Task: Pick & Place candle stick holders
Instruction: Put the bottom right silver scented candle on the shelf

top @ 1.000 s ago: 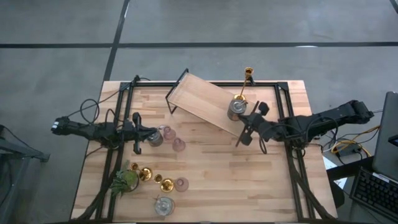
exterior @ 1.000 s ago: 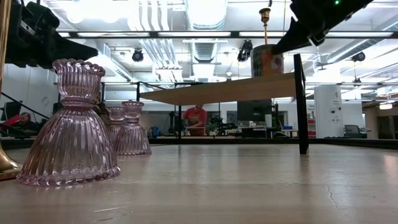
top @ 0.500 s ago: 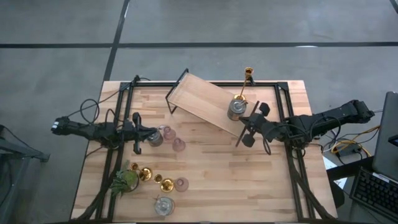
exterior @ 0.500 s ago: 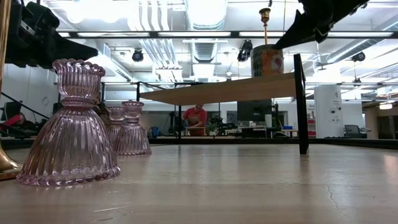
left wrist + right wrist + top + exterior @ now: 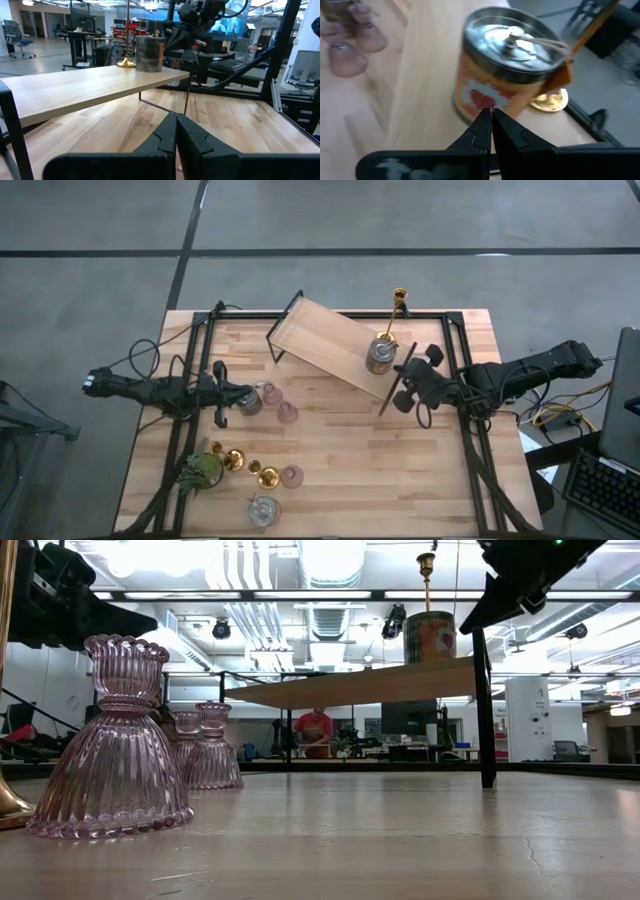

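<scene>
On the wooden surface (image 5: 340, 450), a raised wooden shelf (image 5: 320, 345) on black wire legs carries a silvery round holder (image 5: 379, 356) with a metal lid and an orange band, and just beside it a slim gold candlestick (image 5: 392, 315) stands at the shelf's far right corner. The right gripper (image 5: 412, 380), fingers pressed together and holding nothing, hovers just off the shelf's right end, close to the silvery holder but not touching it; its wrist camera looks down past the closed fingertips (image 5: 490, 122) at the holder's lid. The left gripper (image 5: 222, 395) waits raised above the surface's left side, its fingers likewise closed on nothing, next to a second squat holder (image 5: 250, 402) and two pink glass cups (image 5: 278, 404). Near the front left edge sit a small green plant (image 5: 201, 470), two gold candlesticks (image 5: 250, 466), a third pink cup (image 5: 292, 476) and a clear silvery holder (image 5: 264, 510). From table height, the nearest pink cup (image 5: 115, 745) shows ribbed sides and a scalloped rim, with a person in a red top (image 5: 315, 730) in the room beyond.
</scene>
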